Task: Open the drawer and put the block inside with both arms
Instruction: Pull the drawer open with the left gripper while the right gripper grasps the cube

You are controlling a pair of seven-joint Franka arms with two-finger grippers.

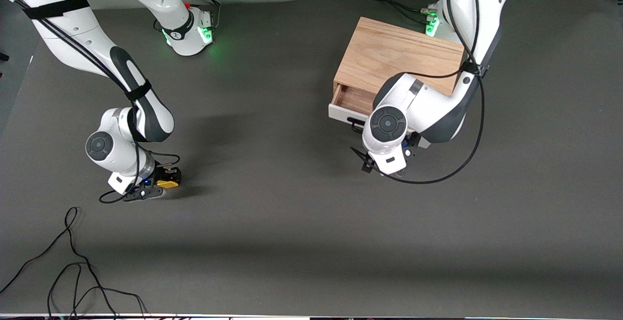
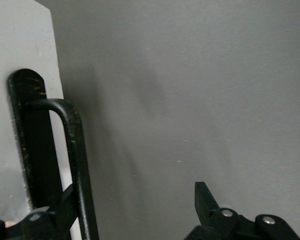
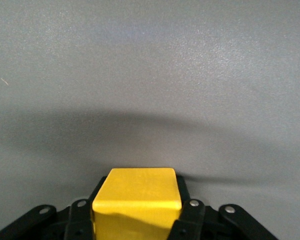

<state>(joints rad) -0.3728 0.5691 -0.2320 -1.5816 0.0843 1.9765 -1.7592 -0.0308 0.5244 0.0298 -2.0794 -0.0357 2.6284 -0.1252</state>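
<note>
The yellow block (image 1: pixel 169 183) (image 3: pixel 137 197) sits low at the table toward the right arm's end, with my right gripper (image 1: pixel 163 186) (image 3: pixel 137 222) shut on it, one finger on each side. The wooden cabinet (image 1: pixel 399 54) stands toward the left arm's end. Its drawer (image 1: pixel 340 113) is pulled partly out and shows its wood interior (image 1: pixel 353 98). My left gripper (image 1: pixel 389 166) (image 2: pixel 135 210) hangs open at the white drawer front (image 2: pixel 20 55). One finger (image 2: pixel 60 210) sits by the black bar handle (image 2: pixel 77 160), the other finger (image 2: pixel 205 197) stands well away over the mat.
Black cables (image 1: pixel 73 261) lie loose on the grey mat near the front camera at the right arm's end. The left arm's cable (image 1: pixel 452 164) loops over the mat beside the drawer. Both green-lit bases (image 1: pixel 194 32) stand along the table's robot edge.
</note>
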